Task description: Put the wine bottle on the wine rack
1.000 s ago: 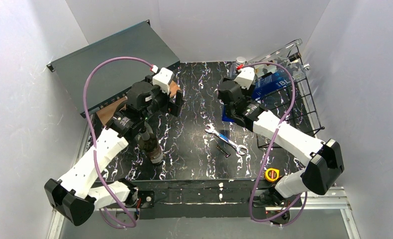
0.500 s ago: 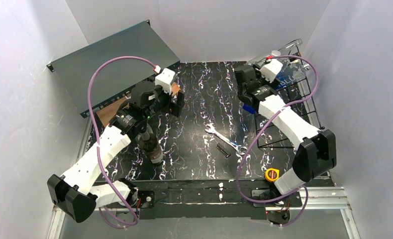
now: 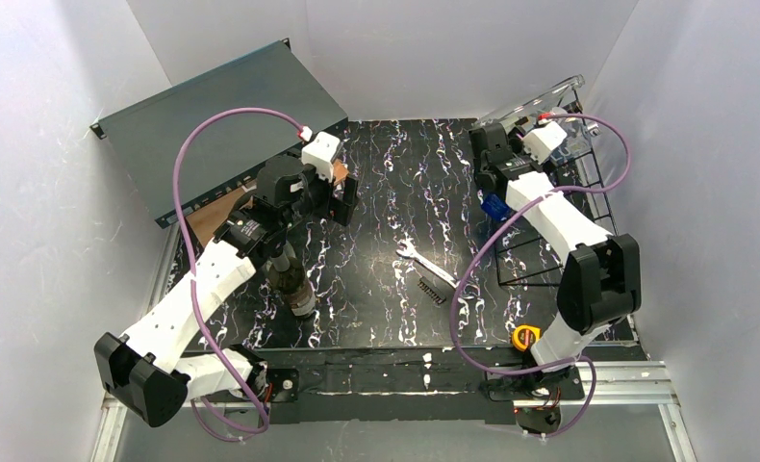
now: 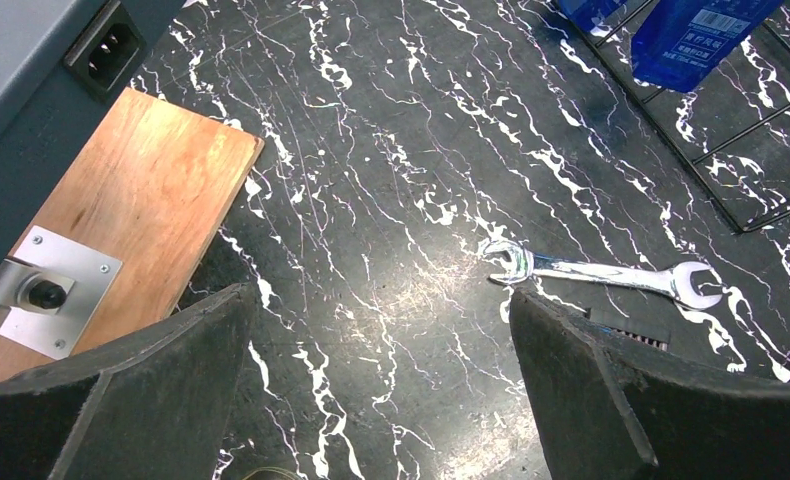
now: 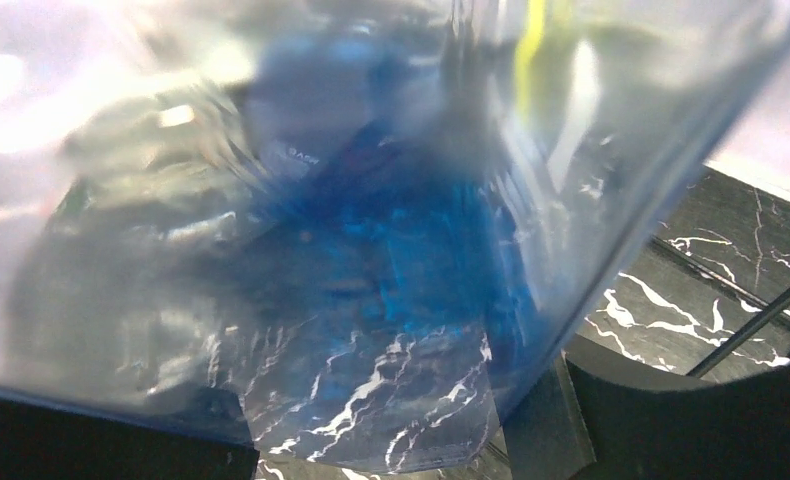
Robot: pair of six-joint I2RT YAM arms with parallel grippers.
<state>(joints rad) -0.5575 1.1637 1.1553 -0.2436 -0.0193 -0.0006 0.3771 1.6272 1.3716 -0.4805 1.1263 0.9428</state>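
- Right gripper [image 3: 493, 154]: at the far right corner of the table, its 2 fingers clamped on the wine bottle [image 5: 371, 250].
- Bottle: clear, blue label, lying tilted over the far end of the wine rack [image 3: 597, 197]. Cannot tell whether it rests on the wires.
- Rack: stands along the right edge.
- Left gripper [image 4: 379, 300]: fingers wide apart, holding nothing, above the marbled table [image 3: 386, 318] near the far left corner, beside a wooden board [image 4: 136, 210].
- Mid-table: 1 wrench [image 4: 601, 275].
- Under the left arm: 1 dark bottle [image 3: 290, 281], standing upright.
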